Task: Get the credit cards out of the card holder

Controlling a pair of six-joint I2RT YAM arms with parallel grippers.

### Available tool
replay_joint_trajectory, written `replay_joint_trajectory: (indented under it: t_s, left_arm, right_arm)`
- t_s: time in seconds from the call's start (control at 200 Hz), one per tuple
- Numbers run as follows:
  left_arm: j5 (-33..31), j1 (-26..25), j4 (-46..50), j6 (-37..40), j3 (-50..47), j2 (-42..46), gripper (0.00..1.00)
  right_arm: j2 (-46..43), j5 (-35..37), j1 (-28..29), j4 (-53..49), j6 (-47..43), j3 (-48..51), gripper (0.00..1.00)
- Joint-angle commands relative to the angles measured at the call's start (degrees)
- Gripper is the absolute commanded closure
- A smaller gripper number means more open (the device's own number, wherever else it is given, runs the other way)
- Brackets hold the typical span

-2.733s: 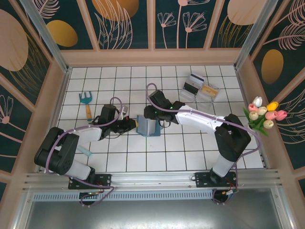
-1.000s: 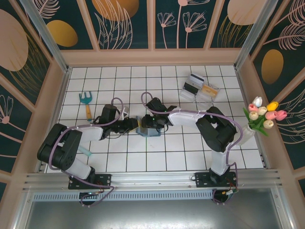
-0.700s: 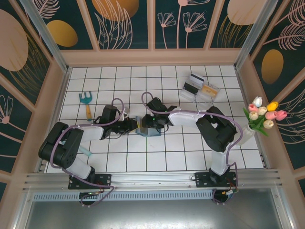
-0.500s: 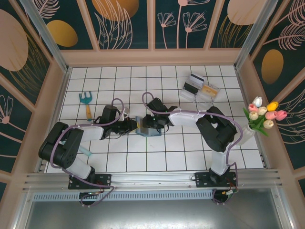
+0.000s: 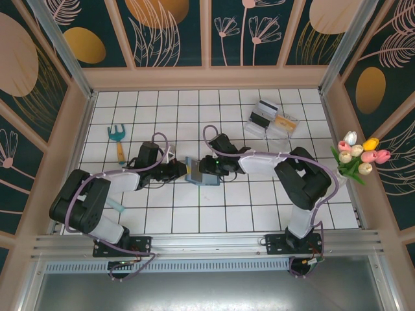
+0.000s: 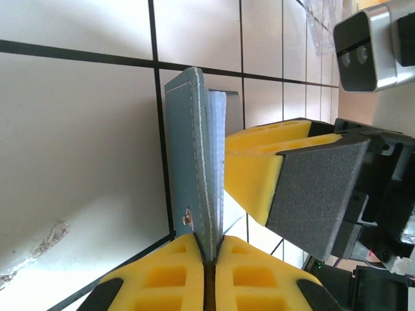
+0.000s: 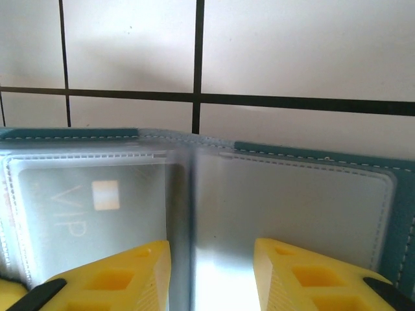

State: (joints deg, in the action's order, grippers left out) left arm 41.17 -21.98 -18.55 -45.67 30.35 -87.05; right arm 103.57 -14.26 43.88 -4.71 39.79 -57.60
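**Top view:** The small teal-blue soft card holder [image 5: 200,172] lies open, its left flap lifted, in the middle of the frame, on the white tiled table [image 5: 246,207]. The left claw [image 5: 183,170] reaches it from the left. The right claw [image 5: 214,168] reaches it from the right. I think the left one keeps its left flap up so the right one can get at the pockets. The clear plastic tray [image 5: 271,123] sits at the upper right, well apart.

**Left wrist view:** The left claw [image 6: 209,249] is at the bottom of the frame. Its yellow fingers [image 6: 162,278] are pressed together, pinching the bottom edge of the card holder [image 6: 185,155]. The holder runs straight up the middle. The right claw's yellow finger [image 6: 259,175] touches the holder's inner side from the right.

**Right wrist view:** The card holder [image 7: 272,152] is opened across the frame, just past the fingertips. The right claw [image 7: 211,272] is at the bottom, spread, pinching nothing I can see. The holder's fold sits in the gap between the fingers. A pale grey plastic card with a gold chip [image 7: 84,201] sits in the left clear pocket, above the left finger.
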Motion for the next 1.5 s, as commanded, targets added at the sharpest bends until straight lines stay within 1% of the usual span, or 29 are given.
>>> replay_joint_trajectory:
  t_s: [0.0,0.19,0.59,0.826,0.936,1.106,1.206,1.376,1.436,1.491]
  left_arm:
    - [2.28,-0.16,-1.97,-0.29,0.91,2.16,1.00]
    - [4.99,-0.24,-8.19,-4.08,-0.73,2.06,1.00]
    - [6.71,-0.15,-11.03,-4.37,-1.12,2.14,1.00]
    - [6.57,-0.17,-11.20,-3.70,-1.58,1.70,1.00]
    - [6.05,-0.22,-10.44,-3.12,-1.75,1.91,1.00]
    - [5.05,-0.17,-8.96,-2.37,-1.44,2.31,1.00]
    - [3.54,-0.17,-6.42,-1.37,-0.78,2.58,1.00]
    - [2.90,-0.16,-5.01,-0.70,-0.42,2.41,1.00]
    - [2.46,-0.16,-4.32,-0.52,-0.29,2.24,1.00]
    - [2.34,-0.15,-4.37,-0.54,-0.20,2.06,1.00]
  right_arm:
    - [2.06,-1.46,-0.10,0.40,1.25,0.27,0.60]
    - [4.22,-1.21,0.26,-1.16,0.51,-1.78,0.60]
    - [7.77,-1.38,0.77,-2.41,0.22,-4.19,0.60]
    - [8.85,-1.94,0.52,-2.25,0.01,-4.80,0.60]
    - [6.89,-3.14,-0.22,-0.75,-0.02,-3.64,0.60]
    - [2.12,-6.95,-1.95,5.11,1.90,0.43,0.59]
    - [-0.84,-5.61,-1.70,5.79,1.90,1.50,0.59]
    - [-5.49,-1.52,0.30,4.78,-0.99,2.08,0.51]
    - [-6.67,-0.09,1.30,4.70,-1.62,2.37,0.46]
    - [-7.28,0.58,2.06,4.75,-2.14,2.50,0.43]
